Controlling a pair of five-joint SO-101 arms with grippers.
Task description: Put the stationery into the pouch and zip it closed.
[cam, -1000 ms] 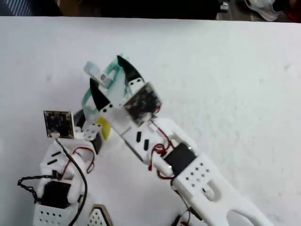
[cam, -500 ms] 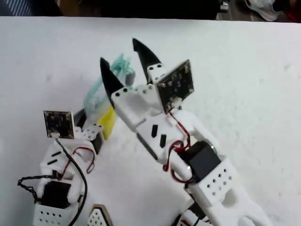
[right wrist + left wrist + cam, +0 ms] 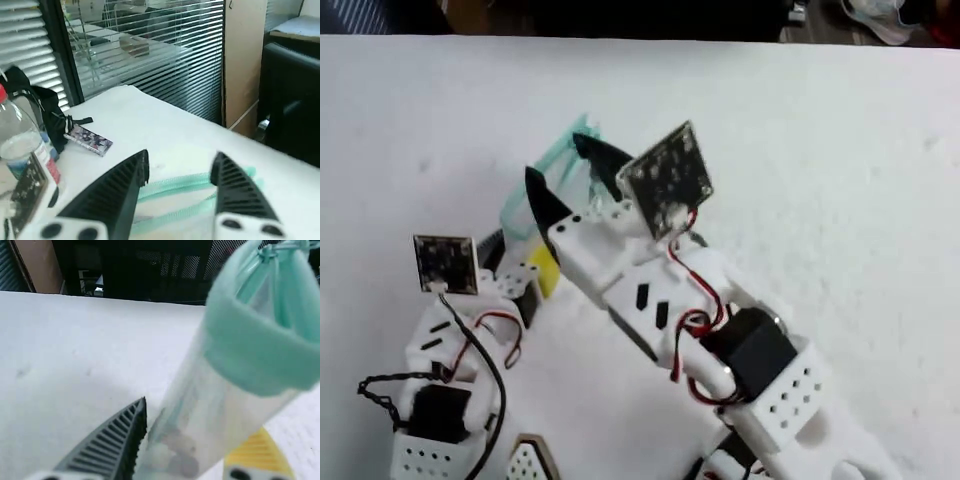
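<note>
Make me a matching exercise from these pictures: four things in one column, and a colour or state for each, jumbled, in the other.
Things:
1. pouch
2. left pincer
3. right pincer
4. table

Colours or states:
A. open
B. white
C. clear with teal edging
D. shut on the pouch

Pairs: 1-C, 2-D, 3-A, 4-B.

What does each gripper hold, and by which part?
The left gripper clamps the teal-edged clear pouch by the end nearest its arm. The right gripper hangs open above the pouch, holding nothing.
</note>
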